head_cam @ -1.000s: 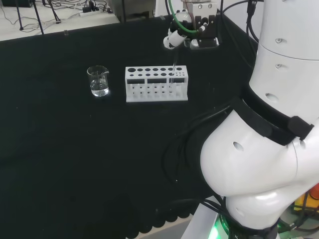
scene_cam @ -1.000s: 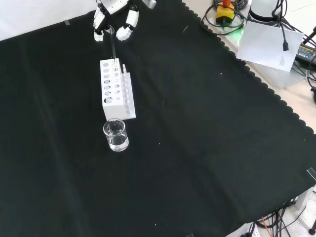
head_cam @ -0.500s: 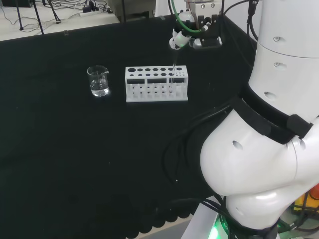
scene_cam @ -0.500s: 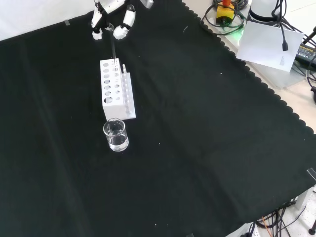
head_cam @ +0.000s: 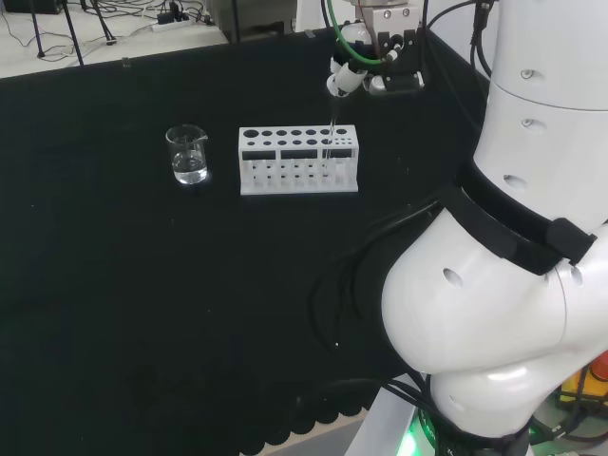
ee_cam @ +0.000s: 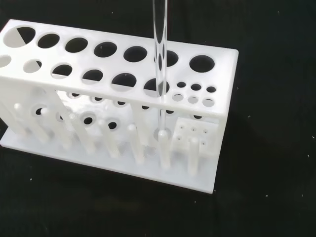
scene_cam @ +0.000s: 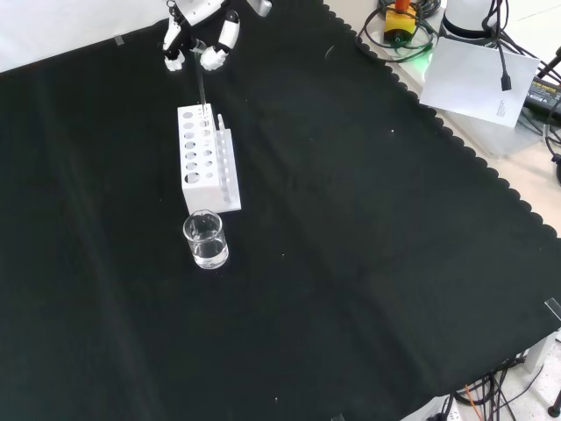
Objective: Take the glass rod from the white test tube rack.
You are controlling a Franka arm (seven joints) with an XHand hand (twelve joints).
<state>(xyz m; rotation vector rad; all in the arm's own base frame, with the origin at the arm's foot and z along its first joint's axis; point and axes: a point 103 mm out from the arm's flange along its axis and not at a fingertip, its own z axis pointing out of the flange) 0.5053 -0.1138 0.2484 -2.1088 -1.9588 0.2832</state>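
Closing on the rod (scene_cam: 201, 86) up top, the hand (scene_cam: 200, 35) sits at 12 o'clock from the rack (scene_cam: 207, 158); rod stands upright, so pull straight up.

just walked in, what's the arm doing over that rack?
The arm is going after the glass rod that stands upright in the white test tube rack. The hand sits above the rack's far end in the front view, fingers still open around the top of the rod. The rod's lower part is down among the rack's pegs in the wrist view, so it is not out yet. A small glass beaker stands apart on the black cloth, left of the rack in the head view.
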